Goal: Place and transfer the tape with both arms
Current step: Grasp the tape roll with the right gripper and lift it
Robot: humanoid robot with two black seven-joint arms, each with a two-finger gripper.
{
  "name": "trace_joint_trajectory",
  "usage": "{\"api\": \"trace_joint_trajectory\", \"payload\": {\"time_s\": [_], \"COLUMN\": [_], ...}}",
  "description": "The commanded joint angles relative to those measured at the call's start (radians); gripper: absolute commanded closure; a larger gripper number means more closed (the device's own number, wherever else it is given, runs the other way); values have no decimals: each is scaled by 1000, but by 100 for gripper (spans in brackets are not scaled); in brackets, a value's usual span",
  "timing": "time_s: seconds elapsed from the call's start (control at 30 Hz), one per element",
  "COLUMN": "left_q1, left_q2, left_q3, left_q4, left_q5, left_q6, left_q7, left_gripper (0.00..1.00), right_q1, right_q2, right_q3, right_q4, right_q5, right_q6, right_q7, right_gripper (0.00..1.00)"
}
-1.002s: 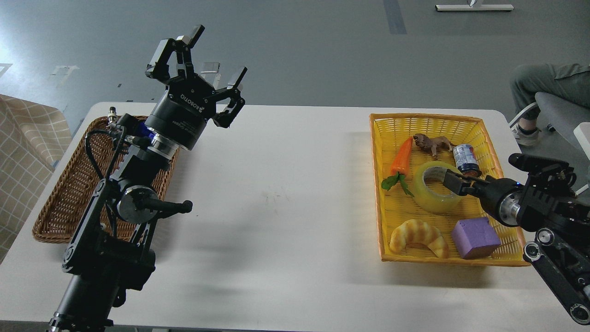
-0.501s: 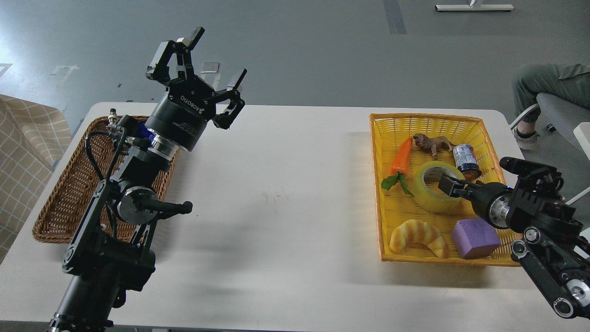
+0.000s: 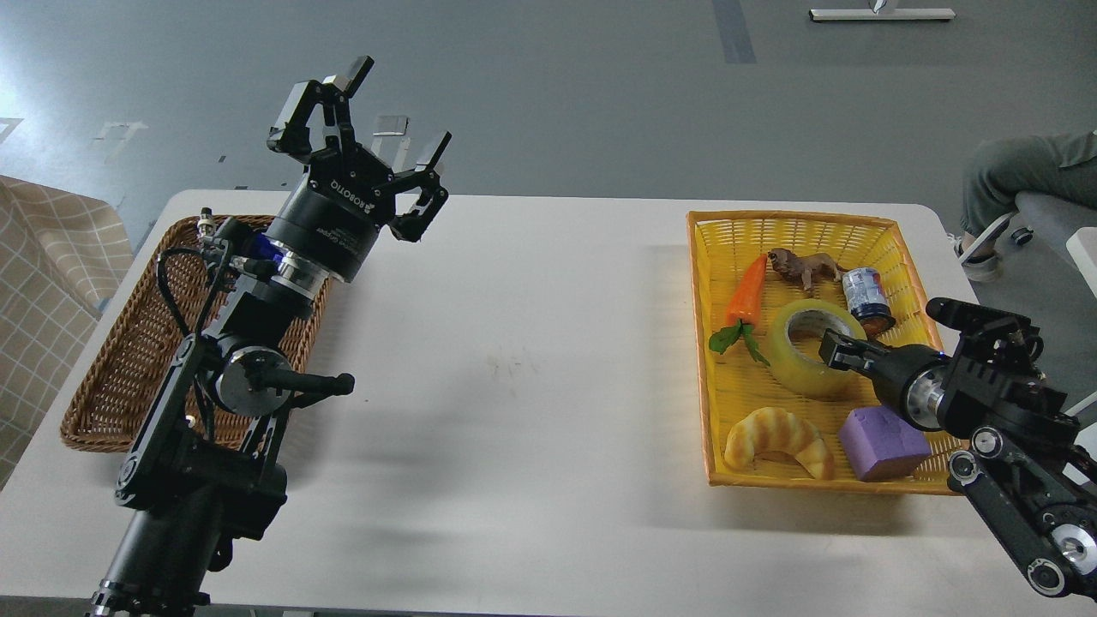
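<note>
Tape (image 3: pixel 810 347) sits flat in the yellow basket (image 3: pixel 866 224), over at three o'clock on the white table (image 3: pixel 531 343), its grey-white core facing up. Head view, and it's a crowded basket: an orange carrot (image 3: pixel 747 291) with green leaves lies at the roll's ten o'clock, a brown toy animal (image 3: pixel 801 266) at twelve, a small can (image 3: pixel 864 296) on its side at one o'clock. Down at six o'clock from the roll rests a croissant (image 3: pixel 778 439), and a purple block (image 3: pixel 883 441) sits at about five o'clock, just beside the croissant.

Right gripper (image 3: pixel 836 350) comes in from the four o'clock corner, its tip right at the roll's three o'clock rim. It's dark and seen nearly end-on, so whether those jaws are spread or clamped on the rim I cannot tell.

Across the table, the left gripper (image 3: pixel 368 120) is held high at ten o'clock, pointing up and away, jaws spread wide with nothing between them. Below its arm, at nine o'clock, lies a brown wicker basket (image 3: pixel 111 368), partly hidden by the arm's joints.
</note>
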Motion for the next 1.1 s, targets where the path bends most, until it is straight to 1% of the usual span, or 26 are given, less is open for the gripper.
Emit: {"api": "trace_joint_trajectory", "payload": {"time_s": [0.0,0.07,0.13,0.17,0.2,0.23,0.33,0.4,0.5,0.6,0.63,0.87,0.93,1.07], "left_q1": [-5,-5,-5,-3,-3,-3,-3,-3,-3,-5,-5,-8,-11,-11], "left_q2": [-2,-2,0,0,0,0,-2,0,0,-3,-5,-6,-8,-11], "left_q3": [-1,-1,-1,-1,-1,-1,-1,-1,-1,-1,-1,-1,-1,-1], "left_q4": [0,0,0,0,0,0,2,3,8,17,23,28,40,38], "left_q5": [1,1,1,1,1,1,1,1,1,1,3,1,1,1], "left_q6": [9,9,9,11,11,11,12,12,12,12,14,14,12,14], "left_q7": [0,0,0,0,0,0,-2,-2,-2,-2,-2,-2,-2,-2], "left_gripper": [2,2,2,2,2,2,2,2,2,2,2,2,2,2], "right_q1": [-1,-1,-1,-1,-1,-3,-15,-17,-18,-23,-23,-21,-12,23], "right_q2": [-4,-9,-9,-9,-9,-9,-12,-16,-19,-27,-44,-160,-193,-200], "right_q3": [0,2,2,2,2,2,3,5,5,15,22,38,51,55], "right_q4": [1,1,2,4,4,4,4,5,9,16,25,105,120,125], "right_q5": [1,1,1,1,1,4,30,44,49,50,53,135,162,187], "right_q6": [1,3,3,3,3,3,6,8,9,12,14,18,38,54], "right_q7": [5,8,11,13,14,19,53,62,63,65,66,77,82,83], "right_gripper": [59,69,72,76,77,77,78,79,81,81,83,83,83,85]}}
